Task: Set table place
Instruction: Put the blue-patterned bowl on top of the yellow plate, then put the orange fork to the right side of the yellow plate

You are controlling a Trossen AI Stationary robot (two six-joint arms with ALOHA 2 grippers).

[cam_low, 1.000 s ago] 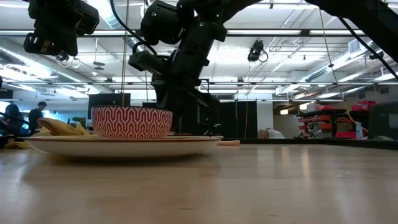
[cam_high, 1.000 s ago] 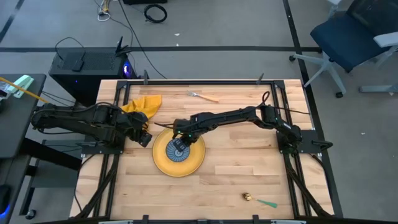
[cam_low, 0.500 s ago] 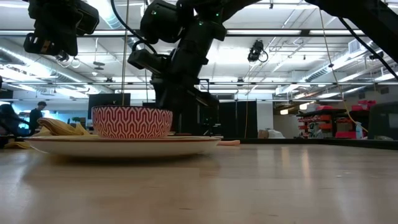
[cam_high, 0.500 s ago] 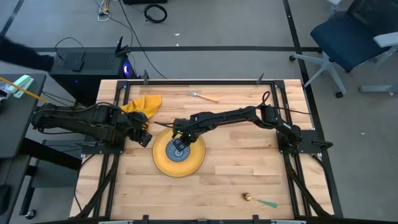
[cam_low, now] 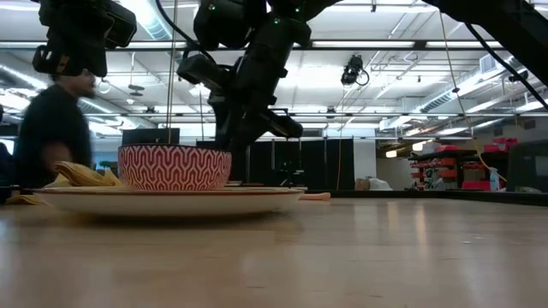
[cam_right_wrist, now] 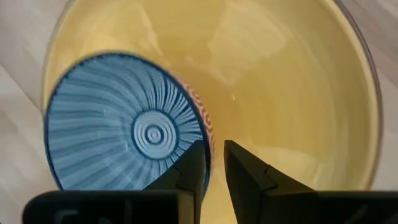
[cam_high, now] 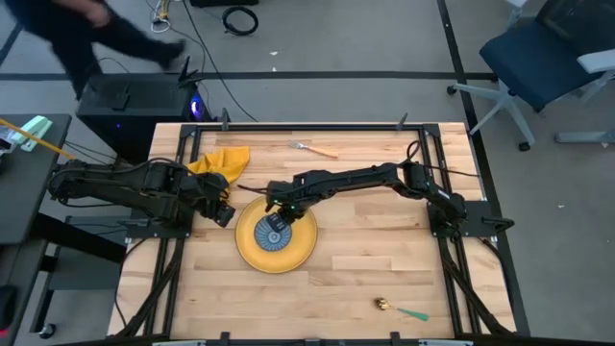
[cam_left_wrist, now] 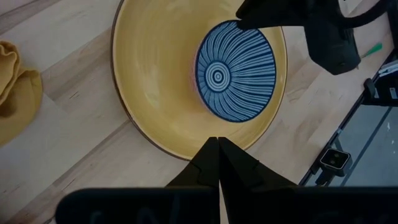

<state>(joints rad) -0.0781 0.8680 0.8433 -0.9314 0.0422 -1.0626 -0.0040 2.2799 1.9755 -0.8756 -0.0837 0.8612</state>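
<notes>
Two arms over table (cam_high: 384,259): right gripper (cam_right_wrist: 213,163) narrowly parted astride bowl (cam_right_wrist: 124,124) rim on yellow plate (cam_right_wrist: 298,93); left gripper (cam_left_wrist: 217,155) pinched together, empty

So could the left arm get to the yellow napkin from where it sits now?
Probably yes. The napkin lies bunched on the table's left side, just beyond the left end effector. The right end effector is busy over the bowl on the plate, off that path.

The bowl (cam_high: 271,231) sits on the plate (cam_high: 293,252); napkin (cam_high: 223,160) and fork (cam_high: 315,148) behind the plate, spoon (cam_high: 404,309) before it.
</notes>
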